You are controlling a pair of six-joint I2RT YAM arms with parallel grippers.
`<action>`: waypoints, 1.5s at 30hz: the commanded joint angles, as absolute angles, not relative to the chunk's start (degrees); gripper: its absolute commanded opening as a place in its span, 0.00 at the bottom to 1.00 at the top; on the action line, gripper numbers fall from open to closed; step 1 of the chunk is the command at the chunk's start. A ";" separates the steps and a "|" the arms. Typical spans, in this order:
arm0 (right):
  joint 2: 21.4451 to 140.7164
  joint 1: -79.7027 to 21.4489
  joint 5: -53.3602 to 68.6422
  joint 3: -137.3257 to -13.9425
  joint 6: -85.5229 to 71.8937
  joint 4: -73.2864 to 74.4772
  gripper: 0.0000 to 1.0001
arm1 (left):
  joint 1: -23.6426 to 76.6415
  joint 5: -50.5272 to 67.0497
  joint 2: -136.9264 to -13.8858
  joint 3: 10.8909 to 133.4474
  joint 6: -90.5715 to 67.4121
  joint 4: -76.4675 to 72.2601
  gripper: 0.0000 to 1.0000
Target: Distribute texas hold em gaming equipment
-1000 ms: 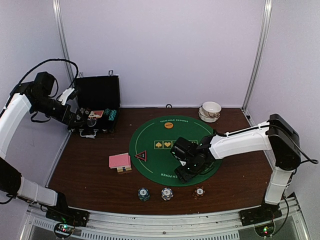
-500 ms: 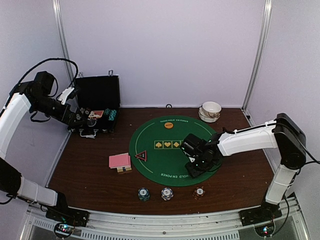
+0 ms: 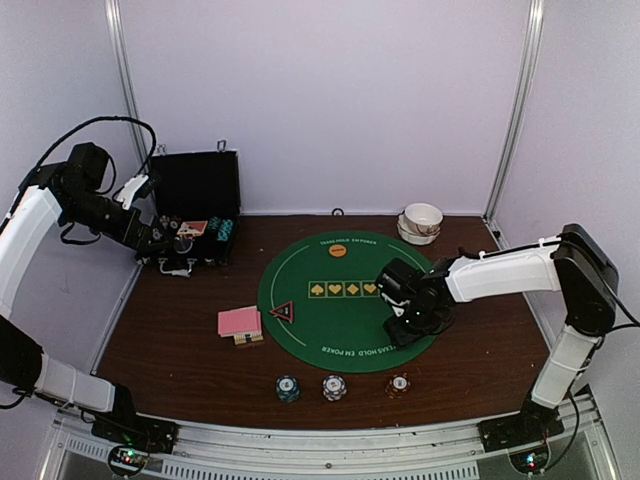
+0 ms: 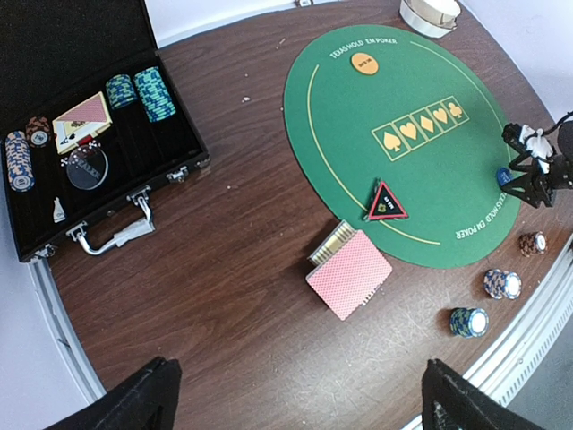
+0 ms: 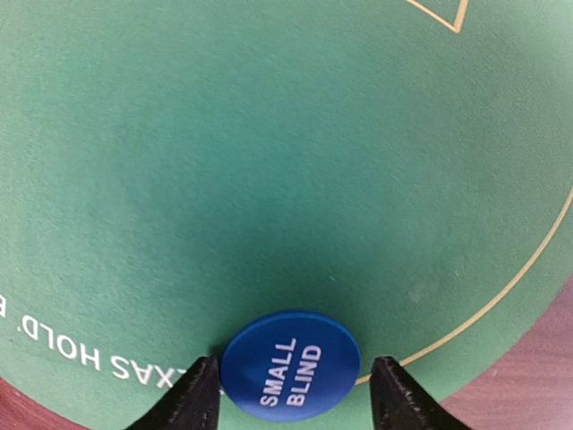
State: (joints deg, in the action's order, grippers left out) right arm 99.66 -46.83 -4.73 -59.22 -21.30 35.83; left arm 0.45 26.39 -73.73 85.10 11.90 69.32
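A blue disc button (image 5: 291,372) marked SMALL BLIND lies flat on the green mat (image 3: 320,330) near its right rim. My right gripper (image 5: 295,369) is open around it, with a gap beside one fingertip; the overhead view shows the gripper (image 3: 410,323) low over the mat. The orange disc (image 3: 337,251) sits at the mat's far side and the red-black triangle marker (image 3: 282,312) at its left edge. Pink-backed cards (image 3: 239,321) lie left of the mat. Three chip stacks (image 3: 334,387) line the front. My left gripper (image 4: 300,408) hangs open high over the table's left side, in front of the case, holding nothing.
An open black case (image 3: 195,200) with chips and cards inside stands at the back left, its handle (image 4: 112,237) facing the table. Stacked white bowls (image 3: 421,222) sit at the back right. The table's front edge runs just beyond the chip stacks.
My right gripper has slid rightward across the mat from near its middle to its right rim. The left arm has not moved.
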 commanded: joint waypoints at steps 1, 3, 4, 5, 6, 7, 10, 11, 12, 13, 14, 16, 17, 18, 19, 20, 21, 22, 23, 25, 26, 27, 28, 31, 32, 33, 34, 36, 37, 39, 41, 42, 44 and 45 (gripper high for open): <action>96.37 -46.58 -6.34 -60.99 -19.51 40.16 0.65 | 0.53 26.73 -72.69 86.67 12.19 70.18 0.98; 94.84 -46.91 -5.99 -62.03 -19.11 41.82 0.71 | 0.51 26.58 -72.83 86.74 12.22 70.32 0.98; 93.96 -47.21 -5.93 -62.56 -18.93 42.94 0.73 | 0.52 26.59 -72.73 86.82 12.16 70.42 0.98; 93.00 -47.59 -5.83 -63.03 -18.82 44.03 0.75 | 0.53 26.67 -72.70 86.83 12.29 70.54 0.98; 92.10 -48.02 -5.73 -63.44 -18.79 45.26 0.76 | 0.53 26.71 -72.70 86.91 12.42 70.71 0.98; 91.02 -48.59 -5.48 -63.67 -18.94 46.25 0.78 | 0.53 26.70 -72.72 86.92 12.52 70.75 0.97; 88.08 -50.71 -3.92 -63.68 -20.24 49.10 0.83 | 0.53 26.49 -72.80 87.08 12.86 71.01 0.98; 87.12 -51.70 -2.97 -63.57 -20.70 49.81 0.85 | 0.53 26.45 -72.73 87.10 12.97 71.09 0.97; 86.36 -52.95 -2.39 -63.48 -21.33 50.51 0.87 | 0.53 26.27 -72.77 87.10 13.08 71.11 0.98; 85.71 -54.16 -1.89 -63.46 -21.62 51.40 0.89 | 0.53 26.20 -72.70 87.10 13.14 71.19 0.98; 85.28 -55.47 -1.58 -63.38 -22.01 52.11 0.91 | 0.53 26.19 -72.69 87.08 13.24 71.21 0.98; 84.81 -57.82 -1.04 -63.23 -22.94 53.18 0.94 | 0.53 26.12 -72.73 87.09 13.35 71.35 0.97; 84.74 -59.02 -0.79 -63.05 -23.47 53.58 0.94 | 0.53 26.17 -72.73 87.16 13.36 71.39 0.98; 84.77 -60.11 -0.79 -62.84 -23.94 53.95 0.95 | 0.53 26.31 -72.69 87.18 13.36 71.53 0.98; 84.81 -61.05 -0.77 -62.39 -24.47 54.12 0.95 | 0.53 26.38 -72.76 87.17 13.40 71.62 0.98; 84.86 -61.76 -0.48 -61.74 -25.01 53.98 0.95 | 0.53 26.45 -72.70 87.18 13.44 71.71 0.98; 84.90 -62.14 -0.21 -60.99 -25.51 53.64 0.94 | 0.53 26.60 -72.66 87.12 13.52 71.77 0.98; 84.98 -62.36 0.52 -60.22 -26.07 53.02 0.94 | 0.53 26.70 -72.67 87.06 13.53 71.76 0.98; 85.10 -62.61 1.45 -59.60 -26.51 52.32 0.94 | 0.53 26.76 -72.62 87.02 13.53 71.80 0.98; 85.52 -62.93 2.39 -59.08 -26.88 51.24 0.93 | 0.53 27.00 -72.75 86.97 13.53 71.83 0.98; 85.92 -63.07 2.73 -59.06 -26.89 50.97 0.92 | 0.53 27.04 -72.69 86.93 13.49 71.83 0.98; 86.34 -63.27 3.12 -59.11 -26.89 50.77 0.92 | 0.53 27.10 -72.77 86.86 13.45 71.81 0.97; 86.84 -63.35 3.60 -59.07 -26.82 50.53 0.92 | 0.53 27.14 -72.84 86.79 13.40 71.87 0.98; 88.17 -63.75 4.41 -58.45 -26.64 49.72 0.90 | 0.53 27.20 -73.20 86.84 13.44 72.12 0.98; 88.54 -63.85 4.77 -58.30 -26.63 49.34 0.89 | 0.53 27.15 -73.17 86.85 13.40 72.11 0.98; 88.92 -64.01 5.24 -58.21 -26.63 48.93 0.88 | 0.53 27.08 -73.16 86.84 13.38 72.15 0.98; 89.37 -64.05 5.46 -58.19 -26.63 48.61 0.87 | 0.53 27.02 -73.07 86.84 13.50 72.30 0.98; 90.52 -64.13 5.91 -58.12 -26.63 47.90 0.83 | 0.53 26.93 -72.89 86.67 13.59 72.35 0.98; 90.91 -64.17 5.97 -57.91 -26.63 47.52 0.82 | 0.53 27.03 -72.78 86.48 13.61 72.39 0.98; 91.65 -64.24 5.94 -57.27 -26.71 46.85 0.81 | 0.53 27.21 -72.49 86.31 13.59 72.46 0.97; 92.20 -64.18 5.70 -56.84 -26.73 46.40 0.80 | 0.53 27.47 -72.28 86.31 13.61 72.46 0.98; 92.34 -64.23 5.63 -56.71 -26.74 46.19 0.80 | 0.53 27.59 -72.28 86.31 13.60 72.44 0.98; 92.61 -64.19 5.26 -56.45 -26.74 45.95 0.79 | 0.53 27.69 -72.25 86.32 13.58 72.51 0.98; 92.75 -64.23 4.96 -56.43 -26.73 46.00 0.79 | 0.53 27.60 -72.27 86.34 13.67 72.45 0.98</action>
State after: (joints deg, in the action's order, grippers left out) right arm 92.23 -63.88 5.56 -56.97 -26.15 47.27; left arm 0.43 26.50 -73.54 85.65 12.58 72.16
